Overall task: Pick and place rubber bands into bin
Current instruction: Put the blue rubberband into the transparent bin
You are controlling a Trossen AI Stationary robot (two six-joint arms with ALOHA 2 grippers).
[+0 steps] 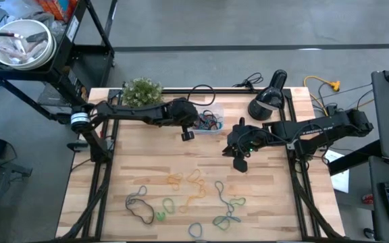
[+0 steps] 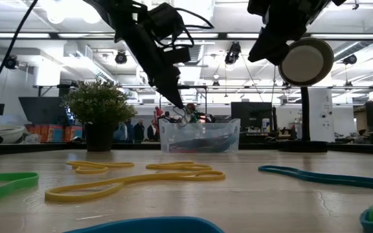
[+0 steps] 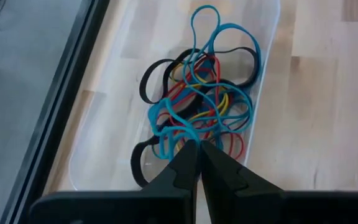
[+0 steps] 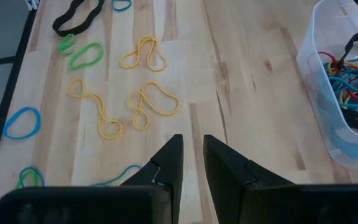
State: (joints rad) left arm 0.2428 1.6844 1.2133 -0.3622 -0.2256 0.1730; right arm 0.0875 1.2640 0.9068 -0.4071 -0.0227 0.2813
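Near edge of the counter (image 1: 120, 169): loose rubber bands (image 1: 194, 196), light and floppy; pinch one strand. Centre, right end effector (image 4: 192, 163) slightly parted, empty. At twelve o'clock, left end effector (image 3: 199, 163) clenched over the clear bin (image 1: 211, 123).

i see even, bright overhead light on the table (image 1: 262, 169), with only faint soft shadows. in the low view the ceiling lamps (image 2: 63, 16) glare, and the nearest rubber bands (image 2: 141, 223) blur out of focus at the bottom edge.
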